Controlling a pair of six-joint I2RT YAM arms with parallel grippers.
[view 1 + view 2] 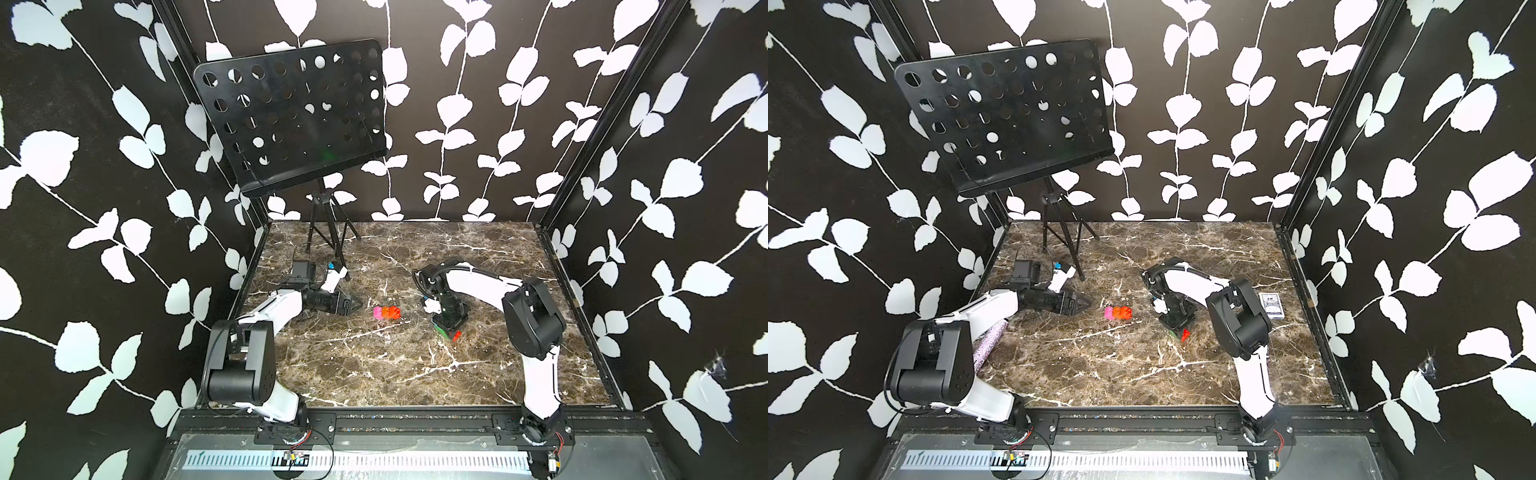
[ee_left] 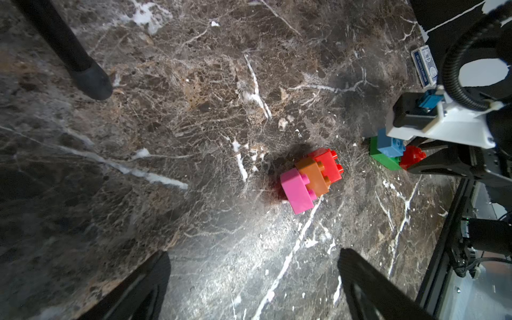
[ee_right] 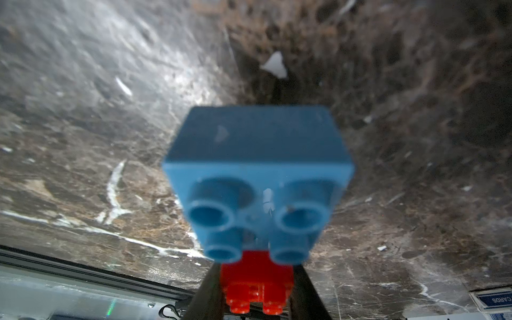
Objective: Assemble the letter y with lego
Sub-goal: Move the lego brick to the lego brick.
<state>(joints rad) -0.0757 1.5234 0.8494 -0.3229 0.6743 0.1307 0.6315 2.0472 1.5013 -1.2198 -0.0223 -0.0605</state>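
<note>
- The right end effector (image 3: pixel 256 279) is closed on a red brick (image 2: pixel 412 157), which is joined with a blue brick (image 3: pixel 257 144) and a green brick (image 2: pixel 381 157).
- These three are near the pink-orange-red stack (image 1: pixel 387 312), apart from it.
- The stack lies on the surface (image 1: pixel 415 374).
- The left end effector (image 2: pixel 253 253) is open and empty, at the stack's opposite side.

The pink brick (image 2: pixel 296 191), orange brick (image 2: pixel 313 177) and red brick (image 2: pixel 328 163) are pressed together in a short row lying on its side, just right of centre in the left wrist view. Near that view's right edge the blue brick (image 2: pixel 390 145) sits on the green brick (image 2: pixel 383 159). A second red brick (image 2: pixel 411 158) sits beside it, pinched in the right gripper (image 3: pixel 256 288).
</note>
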